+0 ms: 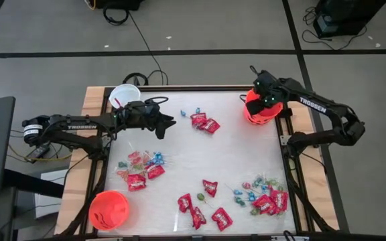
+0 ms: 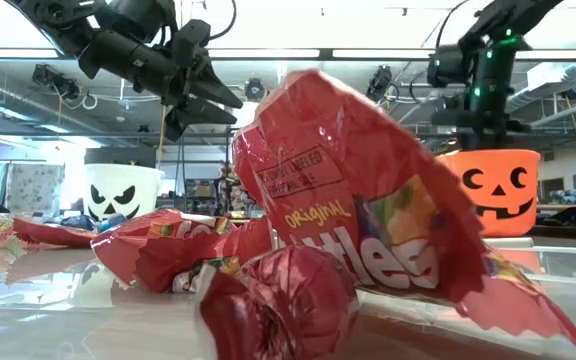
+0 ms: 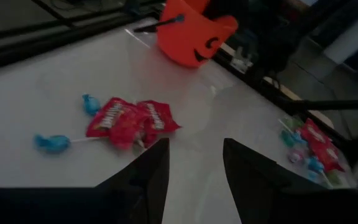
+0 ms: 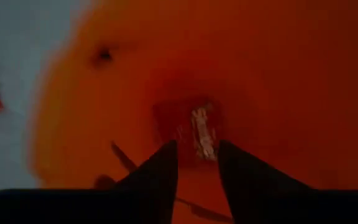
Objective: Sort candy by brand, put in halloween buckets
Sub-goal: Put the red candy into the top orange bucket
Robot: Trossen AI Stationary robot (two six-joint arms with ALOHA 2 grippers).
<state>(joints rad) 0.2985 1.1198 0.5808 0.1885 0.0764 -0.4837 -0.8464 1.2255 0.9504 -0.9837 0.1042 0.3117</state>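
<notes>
Candy lies scattered over the white table (image 1: pixel 179 157): two red packets (image 1: pixel 204 122) with blue lollipops (image 3: pixel 51 143) near the far middle, a mixed heap (image 1: pixel 141 169) on the left, loose red packets (image 1: pixel 203 207) along the near edge, and another heap (image 1: pixel 265 197) at the near right. One red packet (image 4: pixel 191 127) shows inside the orange bucket (image 1: pixel 261 110) at the far right, directly beyond the right gripper (image 4: pixel 197 165), whose fingers stand apart and hold nothing. A white bucket (image 1: pixel 124 96) sits at the far left corner and a second orange bucket (image 1: pixel 108 209) at the near left. The left gripper (image 3: pixel 196 168) hangs above the table beside the white bucket, fingers parted and empty.
</notes>
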